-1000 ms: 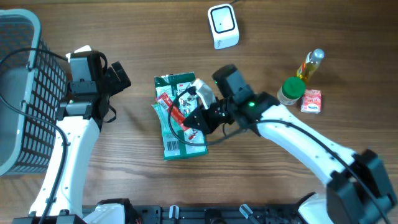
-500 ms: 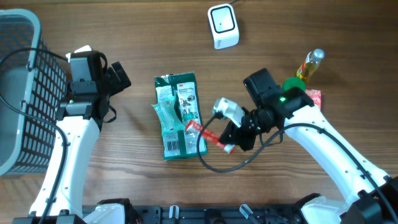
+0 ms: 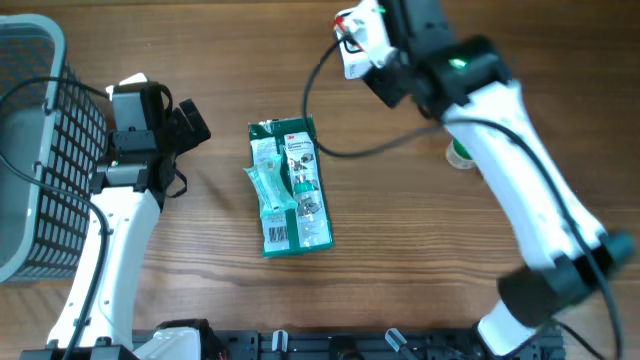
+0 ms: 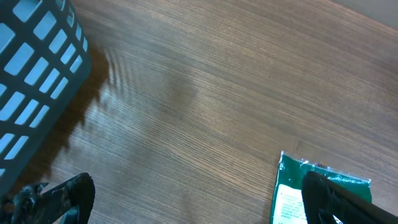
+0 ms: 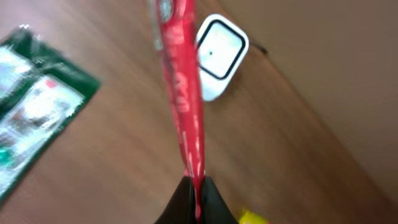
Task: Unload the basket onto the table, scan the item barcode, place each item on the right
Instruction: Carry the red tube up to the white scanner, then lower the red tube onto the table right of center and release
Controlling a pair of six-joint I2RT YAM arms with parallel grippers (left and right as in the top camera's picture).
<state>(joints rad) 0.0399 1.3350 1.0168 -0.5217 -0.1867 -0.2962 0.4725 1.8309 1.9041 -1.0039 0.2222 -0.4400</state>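
Note:
The item, a long thin red packet, hangs pinched at its end in my shut right gripper. It is raised above the table, and in the right wrist view it lines up beside the white scanner with the dark square window. From overhead the right gripper is at the back of the table over the scanner, which is mostly covered. My left gripper stands open at the left with nothing between its fingers.
A green flat package lies mid-table, its corner showing by the left gripper's right finger. A grey mesh basket stands at the far left. A green-lidded jar peeks out beside the right arm.
The right arm has lifted the red packet off the green package and swung it from mid-table up to the scanner at the back. The left arm has not moved.

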